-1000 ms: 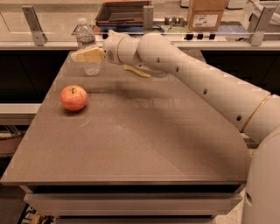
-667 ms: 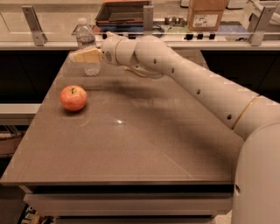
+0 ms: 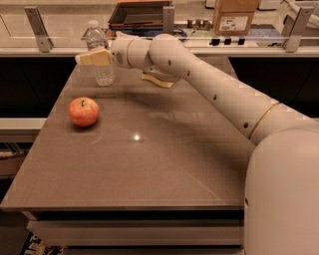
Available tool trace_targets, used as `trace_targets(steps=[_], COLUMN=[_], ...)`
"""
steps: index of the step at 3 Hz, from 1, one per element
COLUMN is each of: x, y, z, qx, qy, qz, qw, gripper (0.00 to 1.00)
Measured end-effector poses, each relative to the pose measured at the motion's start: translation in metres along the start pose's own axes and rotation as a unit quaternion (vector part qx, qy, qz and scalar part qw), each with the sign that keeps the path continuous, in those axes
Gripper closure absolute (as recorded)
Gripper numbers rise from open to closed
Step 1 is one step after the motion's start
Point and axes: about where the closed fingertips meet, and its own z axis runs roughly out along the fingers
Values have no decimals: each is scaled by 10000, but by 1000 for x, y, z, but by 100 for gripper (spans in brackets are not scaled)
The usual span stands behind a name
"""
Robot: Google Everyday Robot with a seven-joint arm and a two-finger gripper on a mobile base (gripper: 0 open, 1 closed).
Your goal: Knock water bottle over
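Note:
The water bottle [image 3: 101,69], clear ribbed plastic with a white cap, stands upright near the far left corner of the brown table [image 3: 149,164]. My gripper [image 3: 93,58] reaches across from the right on the long white arm and sits in front of the bottle's upper half, covering its label area. It is level with the bottle and appears to touch it. A red apple [image 3: 83,111] lies on the table in front of the bottle, apart from both.
A yellow banana-like object lies on the far middle of the table. Behind the table runs a counter with metal brackets [image 3: 38,22], a dark tray [image 3: 139,14] and a cardboard box [image 3: 236,16].
The gripper has shifted slightly left against the bottle. The bottle still stands upright and the apple has not moved.

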Motion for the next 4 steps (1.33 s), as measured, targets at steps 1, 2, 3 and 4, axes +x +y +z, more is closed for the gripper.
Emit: trace_targets(steps=[1,2,3,4], x=[-1,0,0,0], y=[1,3,5,7], z=[2,4,6,8], qx=[-19,-37,-56,-75], qy=[1,1,1,2], qz=[-4,-2,0,2], qw=[10000,10000,10000,10000], gripper=[15,37,61,85])
